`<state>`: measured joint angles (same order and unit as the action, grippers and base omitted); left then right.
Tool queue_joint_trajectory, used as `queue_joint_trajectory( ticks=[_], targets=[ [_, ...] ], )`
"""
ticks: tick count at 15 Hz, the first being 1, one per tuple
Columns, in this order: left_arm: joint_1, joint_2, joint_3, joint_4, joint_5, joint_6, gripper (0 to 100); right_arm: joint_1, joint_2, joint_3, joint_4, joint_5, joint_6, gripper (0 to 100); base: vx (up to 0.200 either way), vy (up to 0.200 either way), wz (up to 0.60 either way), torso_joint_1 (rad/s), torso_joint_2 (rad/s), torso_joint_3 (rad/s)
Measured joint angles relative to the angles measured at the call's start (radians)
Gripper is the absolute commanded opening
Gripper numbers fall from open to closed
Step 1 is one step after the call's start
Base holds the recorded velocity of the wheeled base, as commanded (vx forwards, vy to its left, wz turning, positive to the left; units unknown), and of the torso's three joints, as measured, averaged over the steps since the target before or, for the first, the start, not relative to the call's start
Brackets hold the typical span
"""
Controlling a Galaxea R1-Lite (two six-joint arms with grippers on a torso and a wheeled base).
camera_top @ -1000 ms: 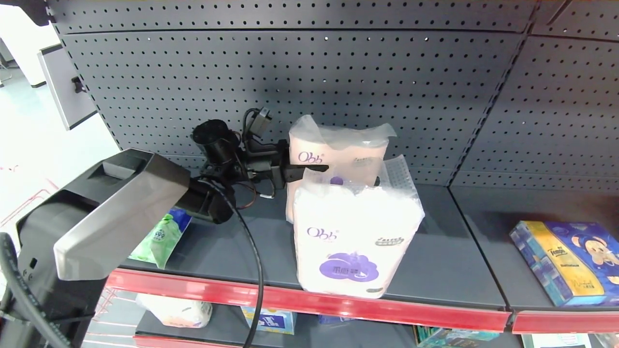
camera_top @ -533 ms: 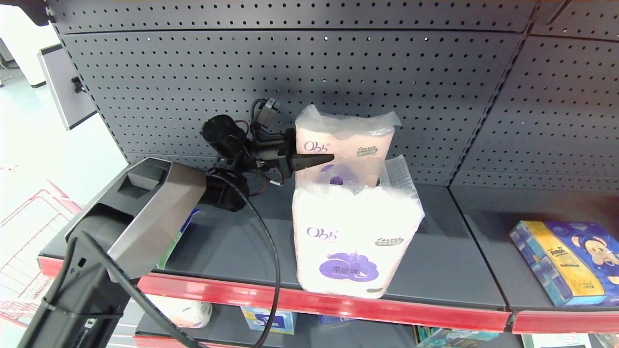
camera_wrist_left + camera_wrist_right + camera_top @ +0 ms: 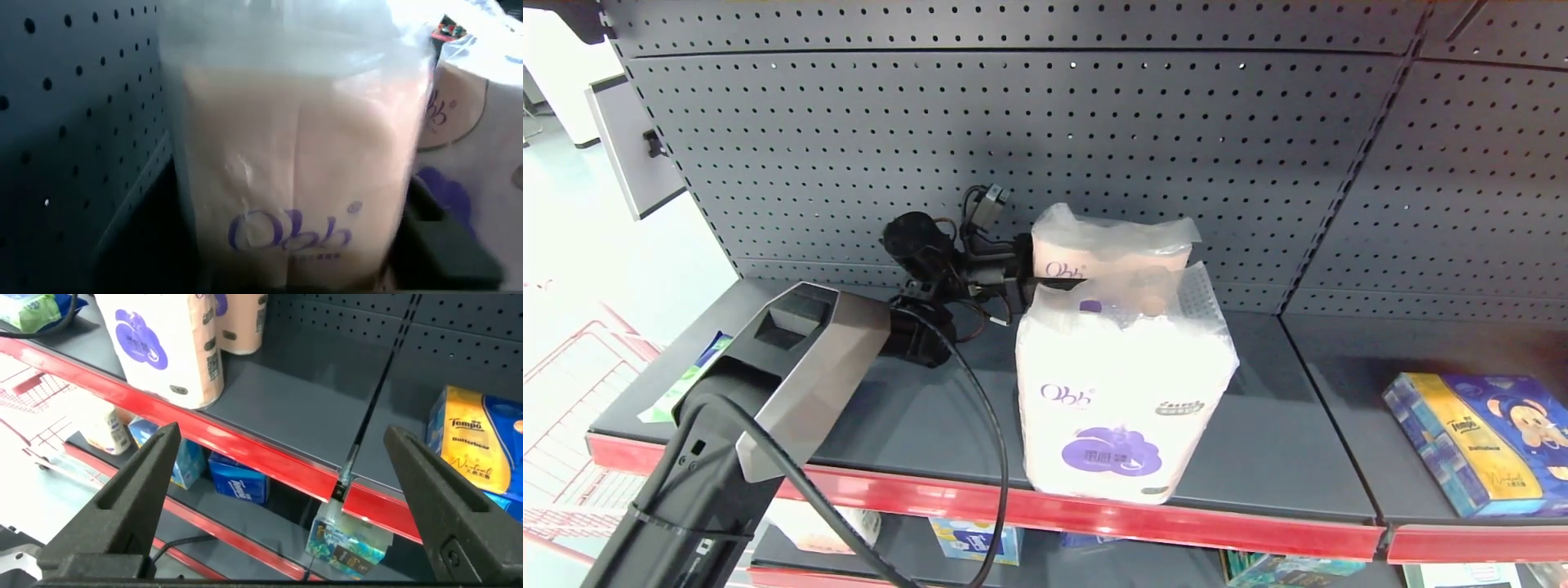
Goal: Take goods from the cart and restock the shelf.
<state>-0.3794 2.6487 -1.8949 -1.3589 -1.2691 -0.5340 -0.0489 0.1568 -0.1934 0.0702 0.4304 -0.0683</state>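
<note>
Wire of a red cart [image 3: 572, 384] showed at the lower left of the head view, below the end of the grey shelf [image 3: 1258, 441]. On the shelf's left end lay a green and white packet [image 3: 682, 384], partly hidden by the left arm, which ran from the lower left corner up toward the middle of the frame. There the left gripper [image 3: 1094, 286] was opening around a peach pack of tissue rolls [image 3: 1111, 245], one dark finger [image 3: 1058, 283] at the pack's left side. The pack stood upright near the pegboard back wall [image 3: 1013, 139], and in the left wrist view it sat between the fingers [image 3: 294, 163]. Whether its base rested on the shelf could not be told, because a white pack of tissue rolls [image 3: 1123, 400] stood directly in front of it, at the shelf's red front edge. Well apart from both, at the right edge of the frame, a blue and yellow tissue box [image 3: 1486, 441] lay flat on the next shelf bay. In the right wrist view the right gripper [image 3: 280, 437] hung in front of the red edge with its fingers spread wide and nothing between them. Blue boxes [image 3: 237, 478] stood on the lower shelf beneath it.
</note>
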Motion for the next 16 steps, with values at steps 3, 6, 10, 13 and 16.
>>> queue_joint_trajectory(
  ticks=[3, 6, 10, 13, 16],
  targets=[
    [0.0, 0.0, 0.004, -0.016, -0.001, -0.003, 100, 0.0, -0.001, 0.001, 0.0, -0.002, 0.0, 100, 0.0, 0.0, 0.0, 0.0, 0.0, 0.0],
    [0.001, -0.003, 0.011, -0.033, -0.002, -0.053, 100, 0.001, -0.001, 0.002, 0.0, -0.013, 0.0, 100, 0.0, 0.0, 0.0, 0.0, 0.0, 0.0],
    [0.005, -0.019, 0.021, -0.069, -0.004, -0.111, 100, 0.001, -0.001, -0.001, 0.0, -0.014, 0.0, 100, 0.0, 0.0, 0.0, 0.0, 0.0, 0.0],
    [0.005, -0.053, 0.111, -0.082, -0.003, -0.145, 100, 0.0, -0.001, 0.0, 0.0, -0.014, 0.0, 100, 0.0, 0.0, 0.0, 0.0, 0.0, 0.0],
    [0.011, -0.099, 0.243, -0.169, -0.003, -0.16, 100, 0.0, -0.003, 0.004, 0.001, -0.013, 0.0, 100, 0.0, 0.0, 0.0, 0.0, 0.0, 0.0]
  ],
)
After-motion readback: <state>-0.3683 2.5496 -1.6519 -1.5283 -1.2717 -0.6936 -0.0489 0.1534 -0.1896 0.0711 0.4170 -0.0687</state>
